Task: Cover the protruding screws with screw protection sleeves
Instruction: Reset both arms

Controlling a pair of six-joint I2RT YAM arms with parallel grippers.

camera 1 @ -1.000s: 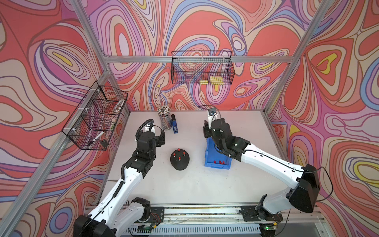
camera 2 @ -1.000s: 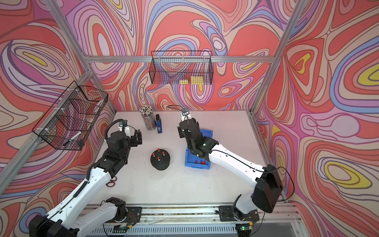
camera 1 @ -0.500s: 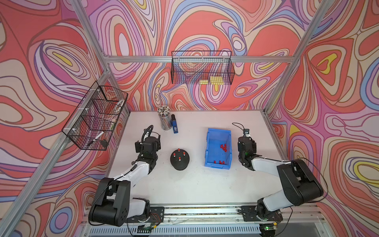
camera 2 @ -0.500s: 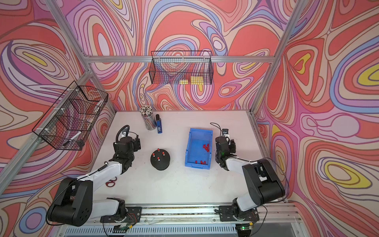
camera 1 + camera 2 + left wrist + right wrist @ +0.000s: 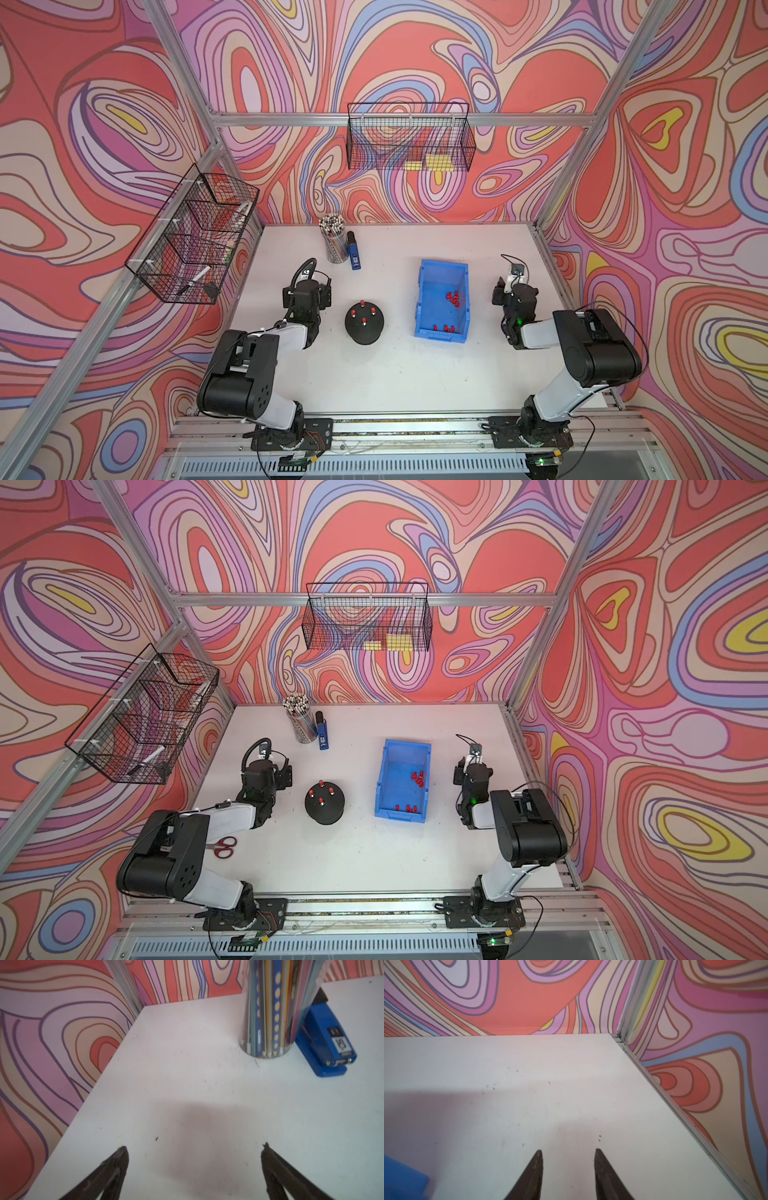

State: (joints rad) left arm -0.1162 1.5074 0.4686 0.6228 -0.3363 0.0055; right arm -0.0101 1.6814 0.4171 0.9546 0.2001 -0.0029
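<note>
**Desk:** What is shown at the left gripper (image 5: pixel 194 1147)?

**Caption:** Its jaws are seen spread fully wide, with nothing held between them, low over the bare table (image 5: pixel 395 386) near the left edge. A pencil cup (image 5: pixel 270 1012) and a blue stapler (image 5: pixel 324 1043) are framed beyond, toward the far left corner.

**Desk:** And the right gripper (image 5: pixel 568 1150)?

**Caption:** It is pictured partly open and empty near the right edge, with a corner of the blue bin (image 5: pixel 402 1176) caught close by.

**Desk:** Where are the task's things placed?

**Caption:** The black dome (image 5: pixel 364 332) is set just left of the table's middle. Each of the four screws (image 5: pixel 364 322) is topped in red, so the sleeves (image 5: pixel 373 310) are judged fitted. In the bin, between dome and right edge, spare sleeves (image 5: pixel 454 298) are left.

**Desk:** What could be spoiled from here?

**Caption:** How far down each sleeve is pressed cannot be told from above. A loosely seated one could be shaken off if the dome is nudged by an arm swung inward. The scissors (image 5: pixel 224 848) beside the left arm could be dragged likewise.
</note>
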